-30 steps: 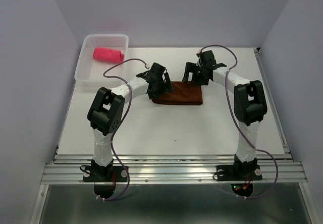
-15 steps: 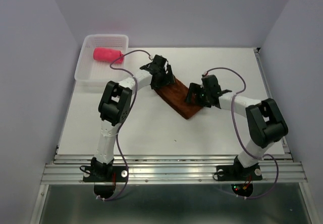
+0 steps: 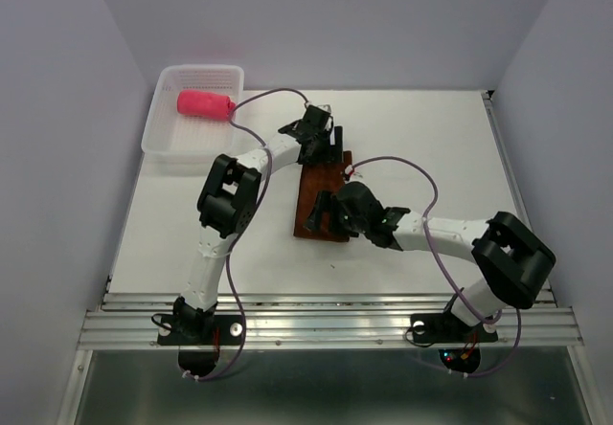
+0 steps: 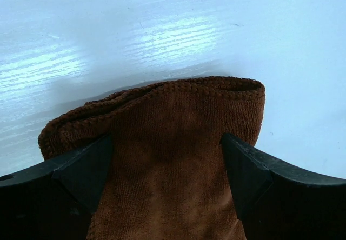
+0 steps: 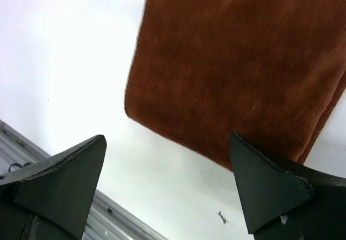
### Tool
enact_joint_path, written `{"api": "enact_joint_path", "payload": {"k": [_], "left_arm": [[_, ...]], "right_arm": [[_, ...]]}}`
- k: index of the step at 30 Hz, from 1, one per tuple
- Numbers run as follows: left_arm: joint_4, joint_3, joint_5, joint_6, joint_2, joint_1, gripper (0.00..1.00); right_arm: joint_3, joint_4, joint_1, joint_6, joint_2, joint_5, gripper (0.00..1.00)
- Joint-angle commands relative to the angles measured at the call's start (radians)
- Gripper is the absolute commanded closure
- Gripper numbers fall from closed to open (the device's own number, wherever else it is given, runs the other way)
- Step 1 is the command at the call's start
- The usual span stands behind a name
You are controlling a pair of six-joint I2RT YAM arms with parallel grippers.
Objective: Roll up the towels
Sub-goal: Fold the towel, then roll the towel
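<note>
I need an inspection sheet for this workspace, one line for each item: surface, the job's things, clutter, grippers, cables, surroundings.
Surface: white table, one small dark speck near the front.
Job's things: brown towel lies flat at the middle, not rolled; pink towel is rolled, inside the basket.
Clutter: white basket at the far left corner.
Grippers: left gripper open, fingers either side of the brown towel's far end; right gripper open, above its near end.
Cables: purple cables loop along both arms.
Surroundings: plain walls, metal rail at the near edge.
</note>
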Motion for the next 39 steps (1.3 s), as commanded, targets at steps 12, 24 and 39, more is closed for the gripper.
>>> {"api": "enact_joint_path", "payload": {"k": [12,24,39], "left_arm": [[-0.089,-0.075,-0.103,-0.031,-0.263,0.056,0.01],[-0.046,-0.734,-0.171,-0.336,-0.806,0.059,0.01],[0.013,-1.1,-0.162,-0.62,-1.112,-0.054,0.01]], "right_arm": [[0.097,-0.187,0.01,-1.092,-0.244,-0.025,0.0],[0.406,-0.274,-0.118,-1.778,-0.149,-0.42,0.0],[0.165,-0.159,-0.118,-1.617,-0.085,-0.687,0.0]]}}
